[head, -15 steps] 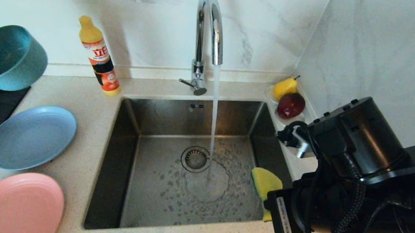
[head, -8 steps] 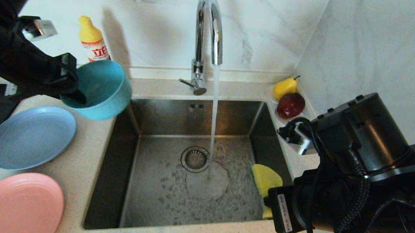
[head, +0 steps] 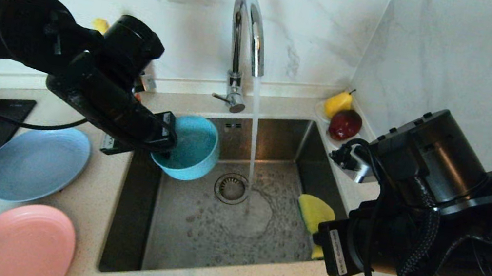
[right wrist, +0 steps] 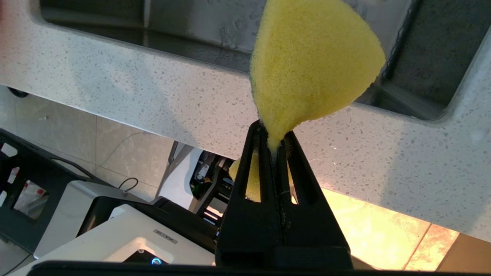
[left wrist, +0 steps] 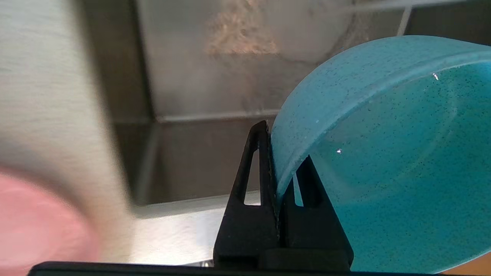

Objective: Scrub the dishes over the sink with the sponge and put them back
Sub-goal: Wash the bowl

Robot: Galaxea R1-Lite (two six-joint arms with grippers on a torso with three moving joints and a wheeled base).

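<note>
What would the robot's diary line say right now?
left gripper: shut on teal bowl rim, over sink | right gripper: shut on sponge | tap: running

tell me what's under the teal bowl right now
The teal bowl, pinched at its rim by the left claw, hangs over the sink; bare wet steel lies beneath. The floor directly below it is hidden.

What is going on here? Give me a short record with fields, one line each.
Left end effector: shut on the rim of the teal bowl, held over the sink
Right end effector: shut on the sponge, at the sink's right edge
Faucet: running
On the counter: grey-blue plate, pink plate
Back corner: pear, red fruit
</note>
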